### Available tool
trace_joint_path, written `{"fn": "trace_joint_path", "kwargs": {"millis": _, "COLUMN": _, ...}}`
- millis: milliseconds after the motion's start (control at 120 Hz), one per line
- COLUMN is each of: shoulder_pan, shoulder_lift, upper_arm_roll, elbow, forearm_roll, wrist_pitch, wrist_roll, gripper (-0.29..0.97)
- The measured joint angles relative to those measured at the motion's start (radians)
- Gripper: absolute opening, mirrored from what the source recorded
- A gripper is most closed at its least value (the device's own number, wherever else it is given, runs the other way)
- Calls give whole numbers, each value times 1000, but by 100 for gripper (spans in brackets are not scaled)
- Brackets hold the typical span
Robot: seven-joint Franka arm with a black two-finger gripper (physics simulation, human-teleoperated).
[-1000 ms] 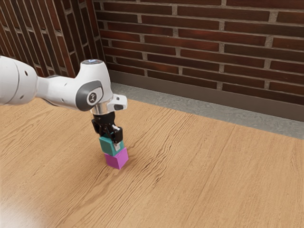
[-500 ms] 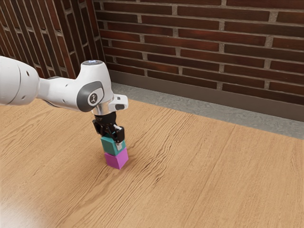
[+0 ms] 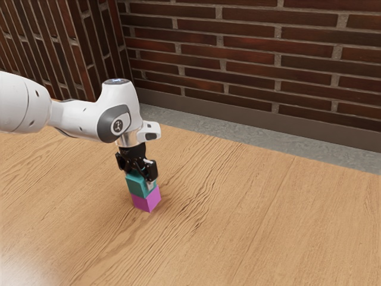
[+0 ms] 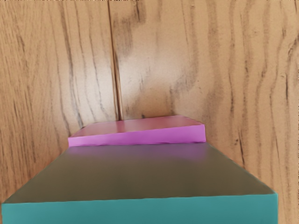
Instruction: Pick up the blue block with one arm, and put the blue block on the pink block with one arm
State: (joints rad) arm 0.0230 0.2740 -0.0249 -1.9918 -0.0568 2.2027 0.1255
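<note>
Exterior view: the black gripper (image 3: 139,174) is pointing straight down, and its two fingers are pressing on the upper part of the teal block (image 3: 137,185) from either side, standing only as far apart as that block is wide. The teal block is sitting on top of the pink block (image 3: 147,200), the two touching and forming a small stack, with the upper one lying slightly toward the exterior view's left of the lower one. The pink block is resting flat on the wooden table (image 3: 250,226), toward the exterior view's left and closer to the far edge than the near one. The white arm (image 3: 71,116) is reaching in from the exterior view's left, with its wrist bending down over the stack.

In the wrist view the teal block (image 4: 140,186) is lying just under the hand, and the pink block (image 4: 140,133) is showing past its edge, against the wood grain. Behind the table, a grey floor strip (image 3: 256,138) is running along the foot of a dark brick wall (image 3: 250,53).
</note>
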Motion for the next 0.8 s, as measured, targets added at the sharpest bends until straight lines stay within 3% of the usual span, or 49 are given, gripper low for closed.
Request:
{"fn": "trace_joint_path", "kwargs": {"millis": 433, "shoulder_pan": 0, "shoulder_lift": -23, "upper_arm_roll": 1, "elbow": 1, "forearm_roll": -1, "wrist_pitch": -4, "wrist_roll": -10, "gripper": 66}}
{"fn": "trace_joint_path", "kwargs": {"millis": 675, "shoulder_pan": 0, "shoulder_lift": -170, "upper_arm_roll": 8, "elbow": 4, "forearm_roll": 2, "wrist_pitch": -62, "wrist_roll": -12, "gripper": 67}}
{"fn": "trace_joint_path", "kwargs": {"millis": 800, "shoulder_pan": 0, "shoulder_lift": -191, "upper_arm_roll": 11, "elbow": 8, "forearm_roll": 4, "wrist_pitch": -95, "wrist_roll": -21, "gripper": 68}}
